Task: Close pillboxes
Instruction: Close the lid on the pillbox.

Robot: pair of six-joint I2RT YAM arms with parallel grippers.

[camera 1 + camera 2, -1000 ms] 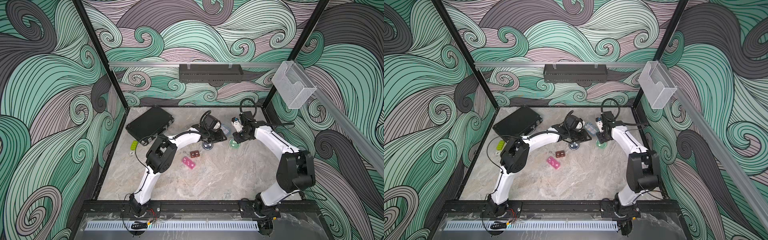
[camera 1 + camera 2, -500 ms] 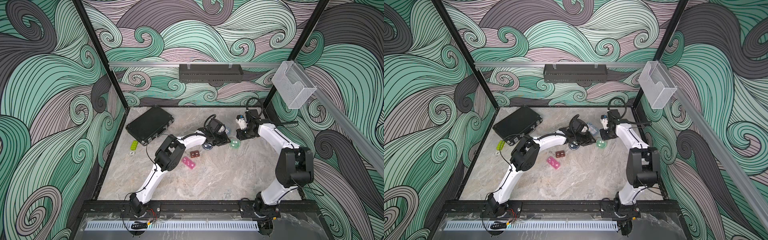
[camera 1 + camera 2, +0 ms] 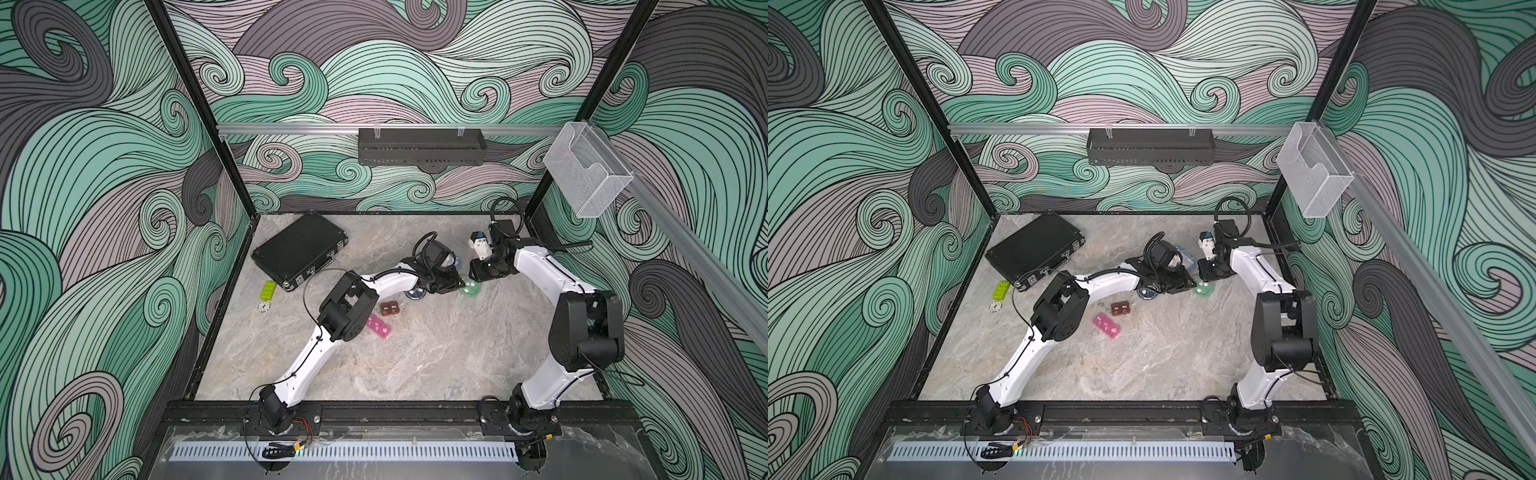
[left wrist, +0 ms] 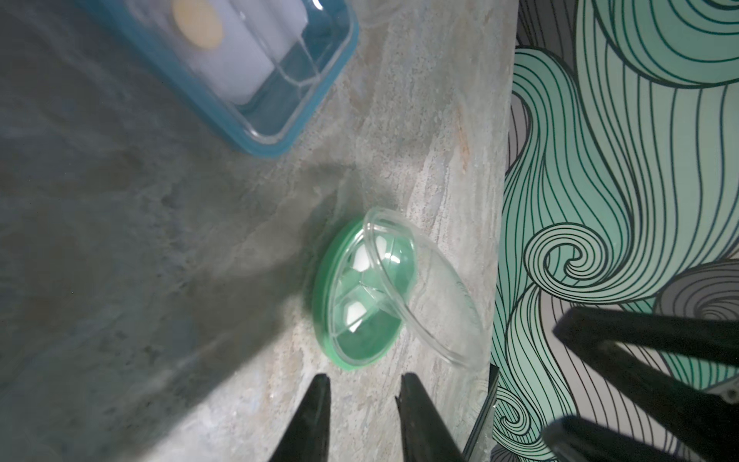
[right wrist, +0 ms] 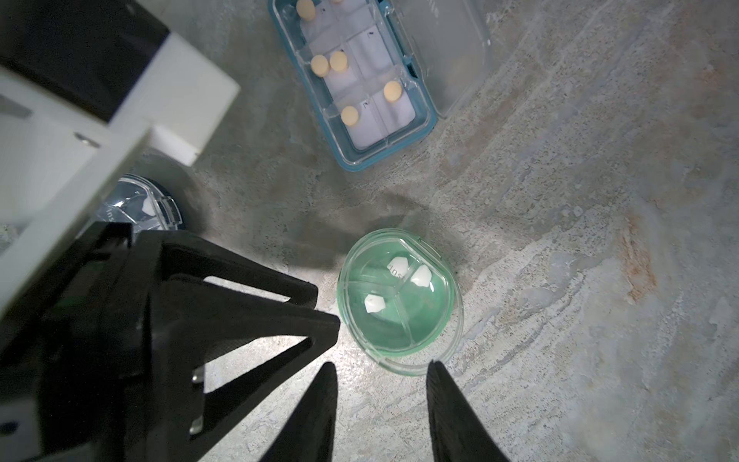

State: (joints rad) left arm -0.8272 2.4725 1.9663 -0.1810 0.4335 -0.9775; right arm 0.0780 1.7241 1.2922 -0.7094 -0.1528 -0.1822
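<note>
L gripper (image 4: 364,384): jaws spread w/ a narrow gap, nothing btwn them. Just ahead of the tips is the green round pillbox (image 4: 360,304) on the marble table (image 4: 120,240). Its clear lid (image 4: 424,288) is tilted up off the base, not shut, and white pills (image 4: 354,312) show in the cells. The tips are close to the base rim but apart from it.

R gripper (image 5: 382,372): jaws spread, a bit wider, nothing pinched. The same green box sits just ahead, w/ the lid's rim right at the tips. Contact w/ a finger: can't tell. The L gripper's fingers (image 5: 320,322) come in from the side, one tip just beside the box's rim.

Further out, beyond the green box from both sets of jaws, is the light-blue rectangular pillbox (image 5: 368,80). It is open, w/ its flip lid (image 5: 452,48) laid out beside it and tan round pills (image 5: 320,66) in the cells.

Off to the side of the R jaws, behind the L fingers, is the dark-blue round pillbox (image 5: 136,208). The L wrist partly hides it; lid state can't tell.

In both top views, back along the L arm and well apart from either set of jaws, lie the brown two-cell pillbox (image 3: 390,308) and, near it, the pink strip pillbox (image 3: 379,327). Too small to tell their lids.

Farthest from the jaws are the black latched case (image 3: 299,255), a green toy brick (image 3: 268,289) and a white round token (image 3: 263,306).
</note>
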